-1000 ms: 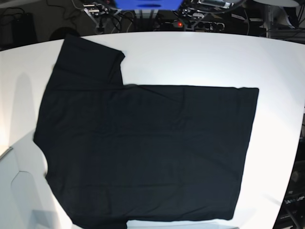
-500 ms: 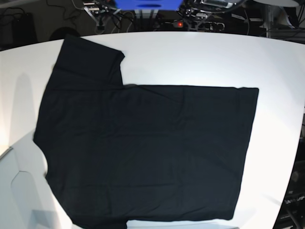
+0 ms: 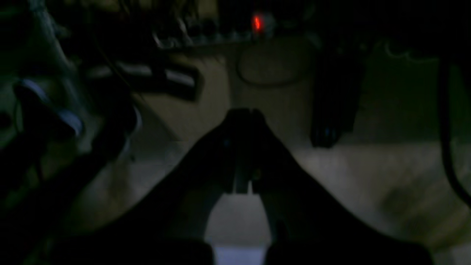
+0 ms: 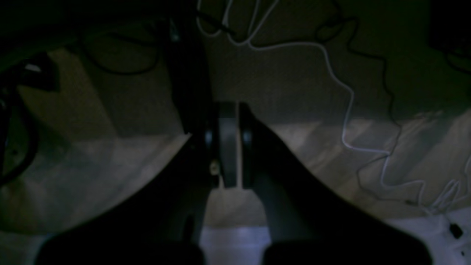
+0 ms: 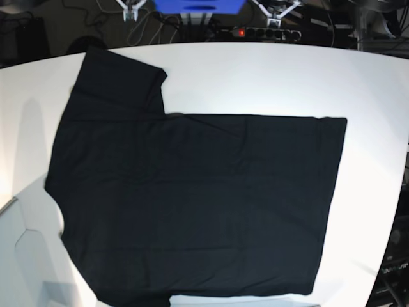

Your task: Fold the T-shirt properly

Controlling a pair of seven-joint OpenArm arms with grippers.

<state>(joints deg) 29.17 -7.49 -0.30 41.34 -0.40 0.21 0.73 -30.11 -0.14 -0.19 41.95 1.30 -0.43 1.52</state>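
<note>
Left pincer [image 3: 243, 114]: jaws closed together, nothing between, raised over dim floor with cables; red light [image 3: 257, 23] beyond. Right pincer [image 4: 228, 110]: jaws nearly together, holding nothing, over floor with white cable [image 4: 346, 121]. T-shirt [image 5: 192, 198]: black, spread flat on white tabletop [image 5: 268, 77], one sleeve toward far left, hem edge to right. Neither pincer touching cloth.
</note>
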